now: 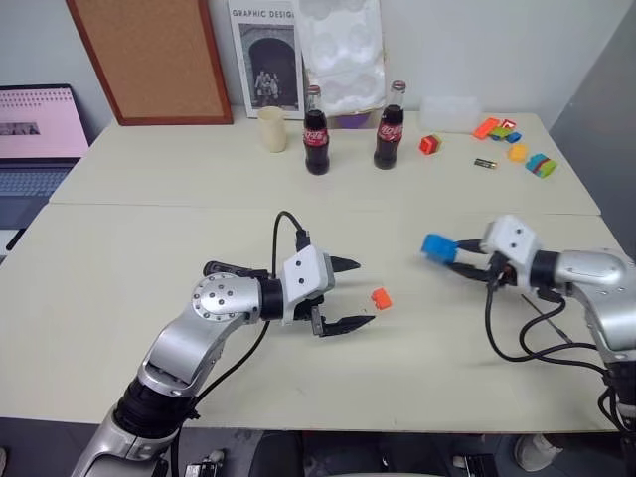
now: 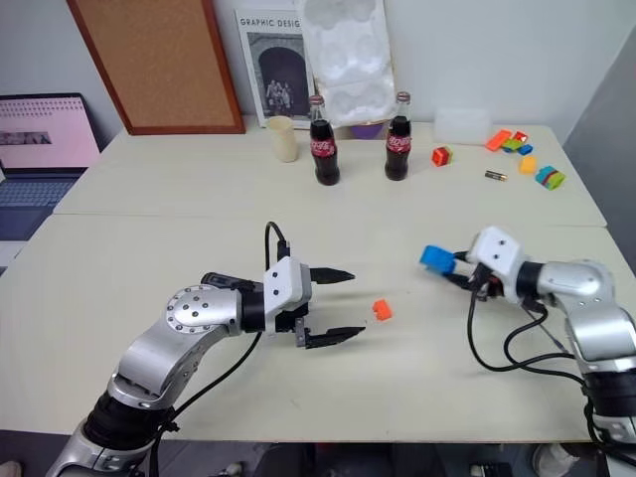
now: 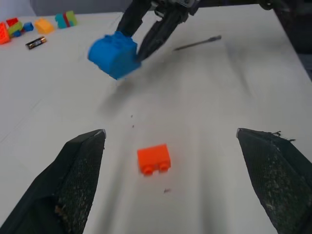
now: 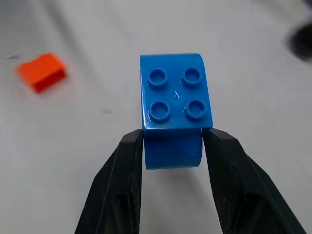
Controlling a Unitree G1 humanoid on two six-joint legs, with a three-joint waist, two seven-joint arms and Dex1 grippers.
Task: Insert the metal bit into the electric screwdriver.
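The metal bit (image 3: pixel 197 44), a thin grey rod, lies on the table beyond my right gripper in the left wrist view. The electric screwdriver is hidden or out of view. My right gripper (image 1: pixel 449 256) is at the right of the table, raised a little and shut on a blue toy brick (image 4: pixel 175 92). My left gripper (image 1: pixel 365 292) stands open at the table's middle, pointing right. A small orange brick (image 1: pixel 381 298) lies on the table just past its fingertips, untouched.
Two cola bottles (image 1: pixel 316 129) and a cream cup (image 1: pixel 272 129) stand at the back. A battery (image 1: pixel 485 163) and several coloured bricks (image 1: pixel 517 139) lie at the back right. A laptop (image 1: pixel 35 139) sits at the far left. Black cables (image 1: pixel 517 338) trail under the right arm.
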